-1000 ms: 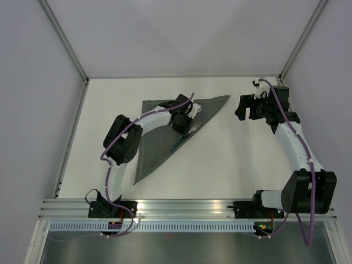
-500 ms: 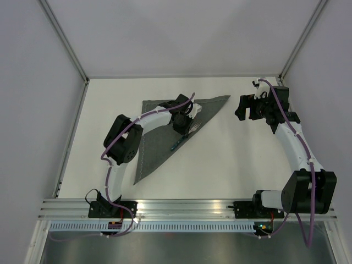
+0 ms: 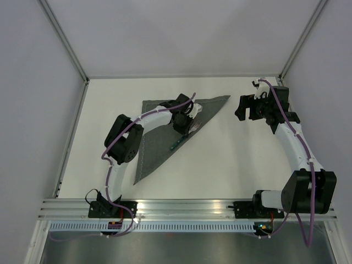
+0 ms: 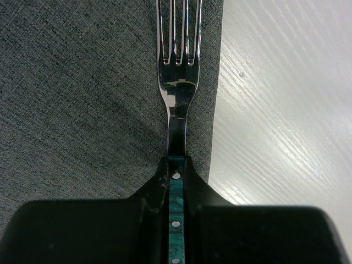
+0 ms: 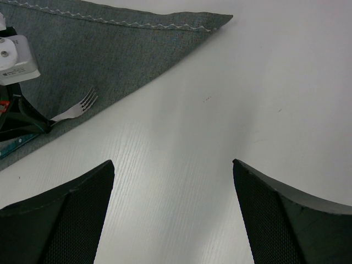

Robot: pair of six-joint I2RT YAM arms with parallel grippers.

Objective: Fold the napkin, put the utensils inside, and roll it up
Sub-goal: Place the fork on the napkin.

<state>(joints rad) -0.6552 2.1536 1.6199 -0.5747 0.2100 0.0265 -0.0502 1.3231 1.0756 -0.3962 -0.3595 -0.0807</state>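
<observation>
Tines of the fork (image 4: 177,82) cut off at top edge, its teal handle visible between the left gripper's fingers; napkin (image 5: 110,49) cropped beyond the fork

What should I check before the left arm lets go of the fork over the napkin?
1. napkin folded into a triangle: ok.
2. fork clamped by the left gripper on its teal handle: ok.
3. Fork tines over the cloth, not the table: ok, though they sit close to the napkin's edge.
4. Fork resting on the cloth: cannot tell.
5. right gripper open and off the napkin, over bare table: ok.
</observation>
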